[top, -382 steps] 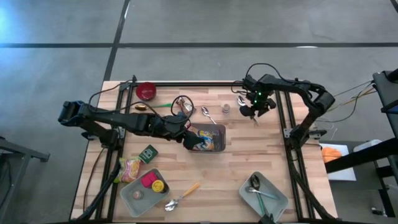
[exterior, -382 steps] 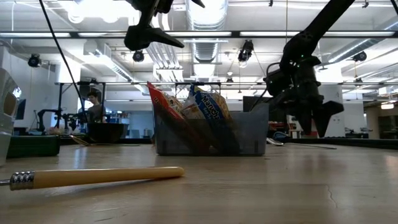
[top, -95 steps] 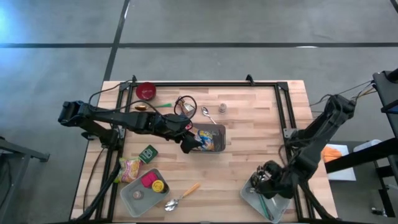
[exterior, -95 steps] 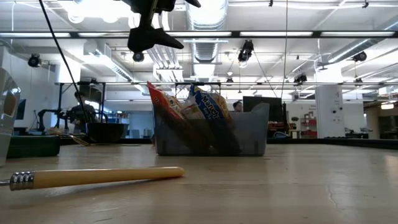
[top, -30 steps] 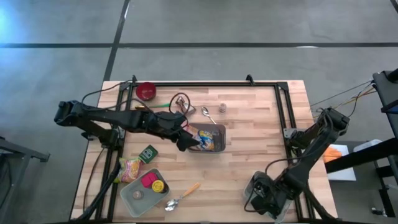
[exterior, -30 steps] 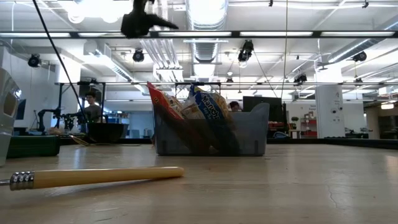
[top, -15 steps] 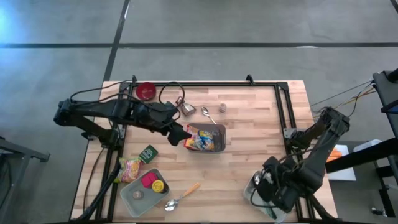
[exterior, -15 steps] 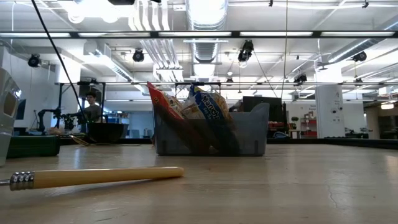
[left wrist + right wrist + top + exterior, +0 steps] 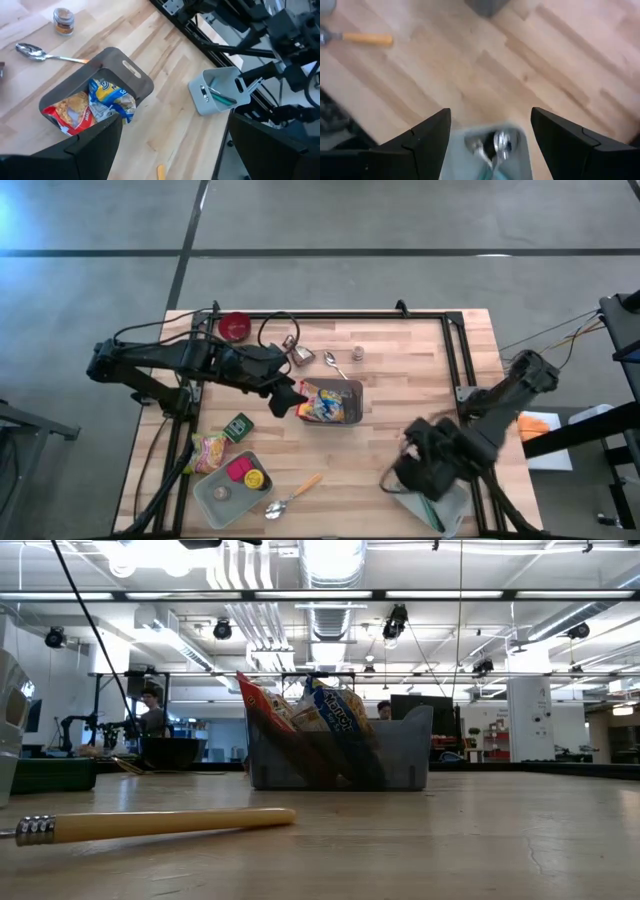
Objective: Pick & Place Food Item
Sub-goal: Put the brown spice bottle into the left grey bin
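A grey bin (image 9: 350, 392) at the table's middle holds upright snack bags (image 9: 95, 102), one red-orange and one blue and yellow; the low view shows the bin (image 9: 400, 755) with the bags leaning in it. My left gripper (image 9: 286, 399) hangs open just left of the bin and above it, with nothing between its fingers (image 9: 95, 150). My right gripper (image 9: 412, 467) hovers open over the near-right tray (image 9: 452, 505), blurred in the high view. Between its fingers, the right wrist view shows only the tray and its spoons (image 9: 492, 142) below.
A yellow-pink packet (image 9: 210, 448) and a green box (image 9: 238, 426) lie near left, beside a grey tray (image 9: 215, 498) with small items. A wooden-handled spoon (image 9: 295, 494) lies near the front. A red bowl (image 9: 235, 326), spoon (image 9: 335, 363) and jar (image 9: 358, 354) stand at the back.
My left gripper has risen and drawn back from the bin toward the table's left, leaving the low view's top; it stays open. My right gripper has risen and turned, moving from the table's back right to over the near-right tray. The bags stay in the bin.
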